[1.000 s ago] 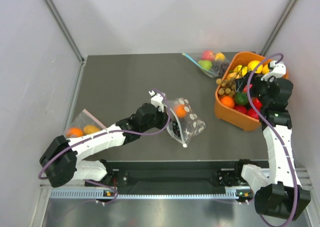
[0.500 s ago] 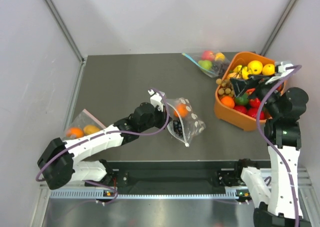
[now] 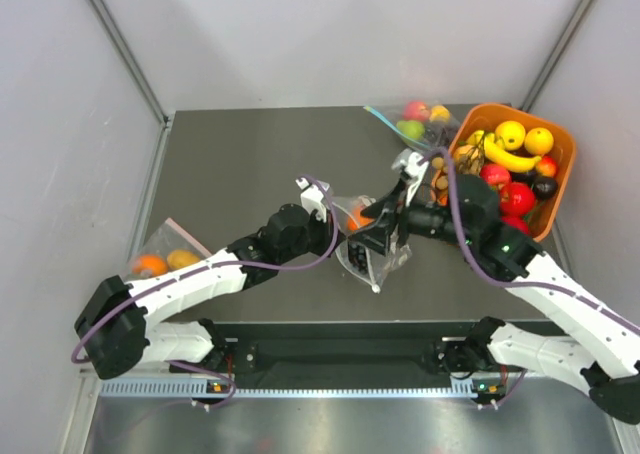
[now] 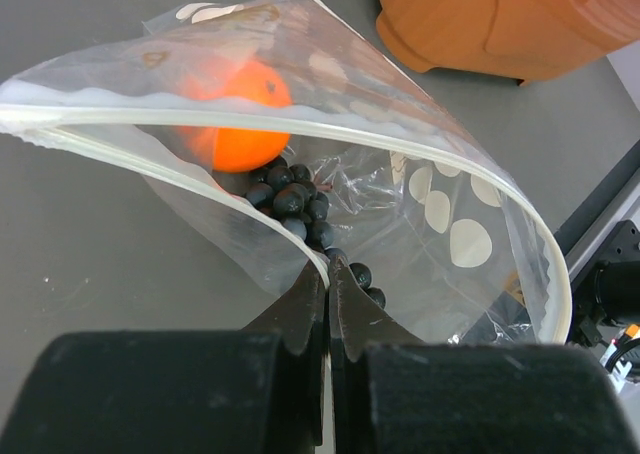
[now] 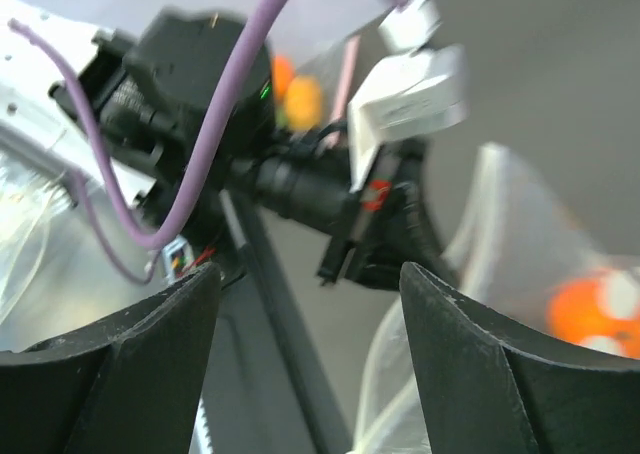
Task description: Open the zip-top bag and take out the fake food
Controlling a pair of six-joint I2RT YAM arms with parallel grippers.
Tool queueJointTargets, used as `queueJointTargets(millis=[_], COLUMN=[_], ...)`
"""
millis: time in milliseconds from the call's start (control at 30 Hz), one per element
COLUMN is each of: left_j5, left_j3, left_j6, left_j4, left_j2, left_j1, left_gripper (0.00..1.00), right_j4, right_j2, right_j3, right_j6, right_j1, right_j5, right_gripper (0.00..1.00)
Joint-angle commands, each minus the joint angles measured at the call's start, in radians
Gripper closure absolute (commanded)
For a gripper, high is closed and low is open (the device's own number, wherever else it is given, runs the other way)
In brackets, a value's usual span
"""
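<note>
I've got the clear polka-dotted zip-top bag (image 4: 440, 204) midway across the dark grey table (image 3: 240, 164), an orange plastic ball (image 4: 238, 114) inside it; the orange plastic bin (image 4: 500, 24) sits to its right.

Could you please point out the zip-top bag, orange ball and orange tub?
zip-top bag (image 4: 450, 244), left wrist view, dotted wall.
orange ball (image 4: 240, 96), left wrist view, its middle.
orange tub (image 4: 500, 24), left wrist view, outer wall.

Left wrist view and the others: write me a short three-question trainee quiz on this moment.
1. True or false: the left end effector pinches the rim of the clear polka-dot plastic zip-top bag.
2. What lies inside the bag? A) a yellow banana B) an orange plastic ball and dark round berries C) nothing
3. Fill in: the right end effector has jaws standing ____.
Key: 1 true; 2 B; 3 open.
</note>
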Motion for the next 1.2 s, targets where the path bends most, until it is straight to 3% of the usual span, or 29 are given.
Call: queueJointTargets(millis=[0, 267, 667, 867, 1167], left_j5=[0.001, -0.009, -0.018, -0.029, 0.008], left_j3=[0.041, 0.042, 0.026, 0.001, -0.010], left_j6=[-0.002, 0.004, 0.010, 0.010, 0.008], left_j4=[0.061, 0.059, 0.046, 0.041, 0.062], left_j2=[-0.040, -0.061, -0.078, -0.084, -0.074], left_j1=[0.003, 0.003, 0.003, 0.003, 0.003], left_gripper=[1.00, 1.00, 1.00, 1.00, 1.00], right_j4=[0.071, 0.114, 0.060, 0.043, 0.005], right_j2=[0.037, 0.123, 0.172, 0.114, 0.201], right_j3=[-0.034, -0.152, -0.183, -0.251, -0.254], right_j6=[0.035, 0.099, 0.158, 0.181, 0.149], right_j1=[0.088, 0.102, 0.097, 0.056, 0.059], right_j5=[-0.004, -0.022, 0.323, 0.422, 0.542], right_gripper=[0.29, 0.29, 0.28, 0.28, 0.29])
